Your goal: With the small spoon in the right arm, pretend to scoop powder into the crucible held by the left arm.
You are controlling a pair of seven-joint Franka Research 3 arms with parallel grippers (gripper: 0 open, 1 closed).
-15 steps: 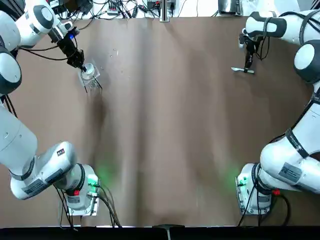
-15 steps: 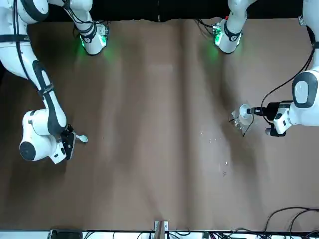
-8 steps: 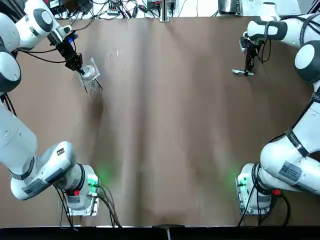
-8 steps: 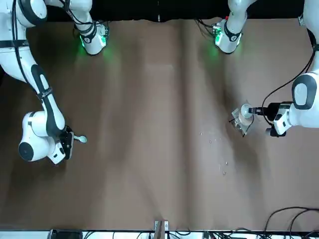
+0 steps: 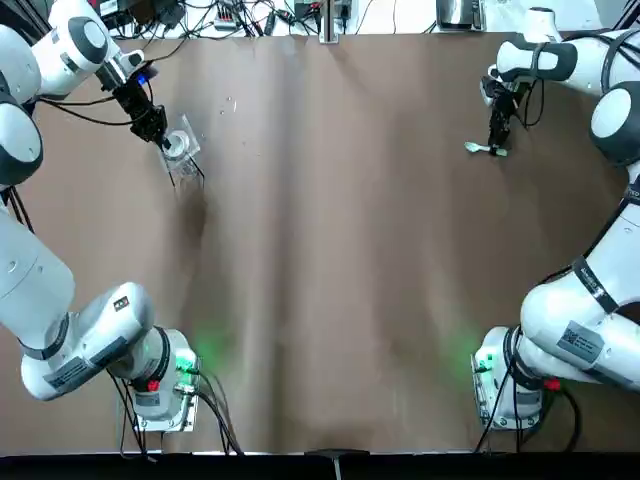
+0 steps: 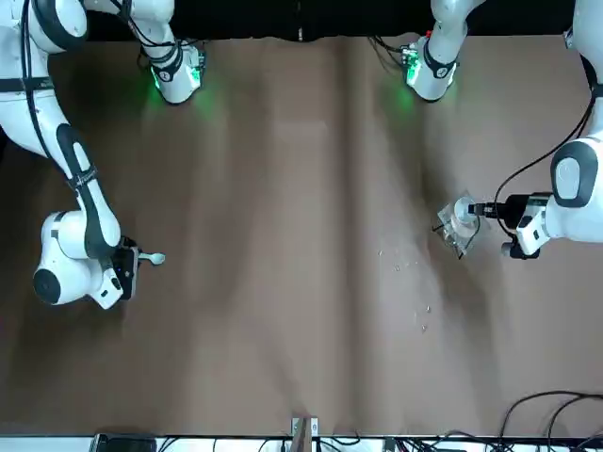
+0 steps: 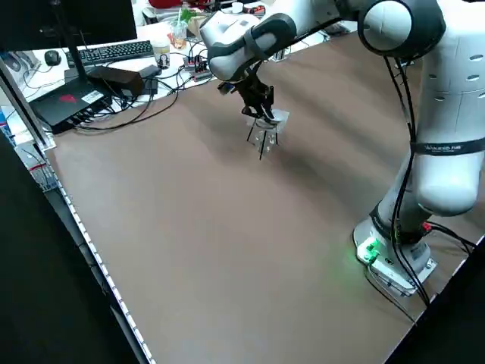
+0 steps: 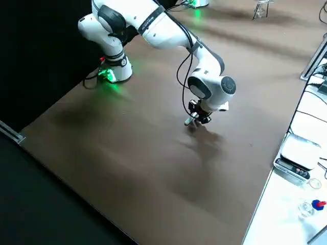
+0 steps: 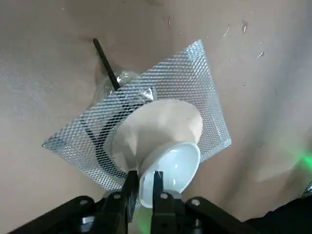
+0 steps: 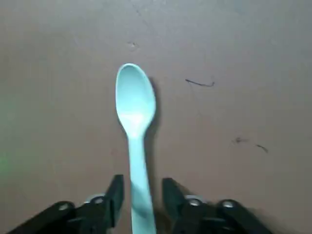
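1. The left gripper (image 5: 160,137) is low near the table's (image 5: 330,260) far left corner. Its jaws are closed on the rim of the crucible (image 9: 165,144), one finger inside the cup and one outside.
2. The crucible, a small white cup, is over the middle of a square wire mesh (image 9: 197,80), and the mesh rests on a thin black wire stand (image 9: 105,61). Whether the cup's base still touches the mesh I cannot tell.
3. The wide middle of the table lies between the two arms, which are well apart.
4. The right gripper (image 5: 495,138) points down near the far right corner. Its jaws are open, with one finger (image 10: 115,192) on each side of the spoon's handle and a gap showing on both sides.
5. The spoon (image 10: 135,105), small and pale, lies flat on the table. Its bowl points away from the right gripper toward the left edge.
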